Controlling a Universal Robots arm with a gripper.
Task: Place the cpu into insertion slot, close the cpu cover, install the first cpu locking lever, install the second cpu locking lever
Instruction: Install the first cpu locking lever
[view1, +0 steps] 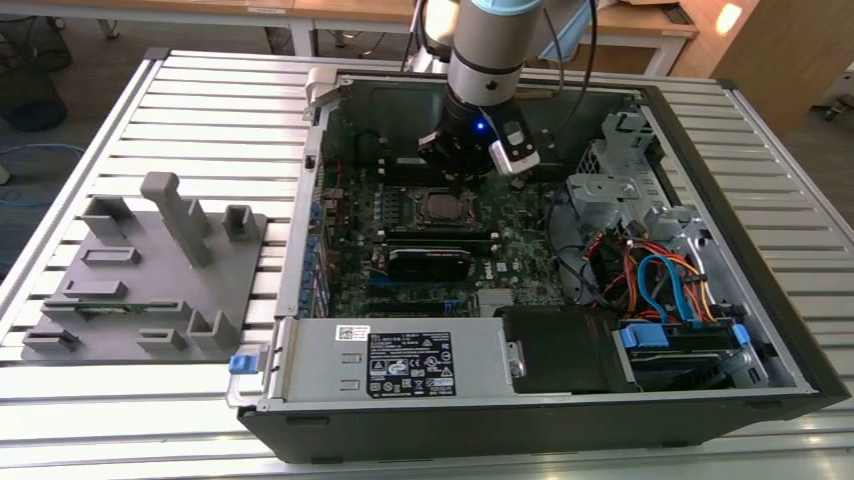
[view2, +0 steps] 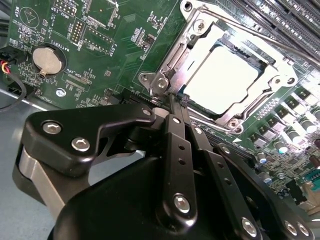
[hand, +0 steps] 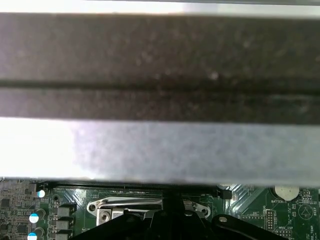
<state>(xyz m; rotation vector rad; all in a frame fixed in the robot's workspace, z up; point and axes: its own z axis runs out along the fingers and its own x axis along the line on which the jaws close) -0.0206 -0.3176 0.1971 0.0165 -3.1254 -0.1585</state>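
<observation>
The cpu (view2: 226, 76), a bright silver square, lies in the insertion slot (view2: 260, 62) on the green board. The cpu cover (view2: 200, 35) lies flat around it as a silvery frame. A thin wire lever (view2: 167, 62) runs along one side of the frame, and another runs along the opposite side (view2: 240, 27). My gripper (view2: 175, 102) is shut, its thin black fingertips pressed together at the socket's corner by the first lever's end. In the exterior view the gripper (view1: 461, 172) hangs just behind the cpu (view1: 441, 207). The first wrist view shows the cover (hand: 125, 204) beneath the fingers (hand: 172, 210).
The open computer case (view1: 747, 190) walls in the board. A coin battery (view2: 48, 60) and long memory slots (view2: 285, 20) flank the socket. A black block (view1: 430, 262), the power supply (view1: 400, 360) and coloured cables (view1: 654, 280) lie nearer. A grey fixture (view1: 147, 270) stands at the exterior view's left.
</observation>
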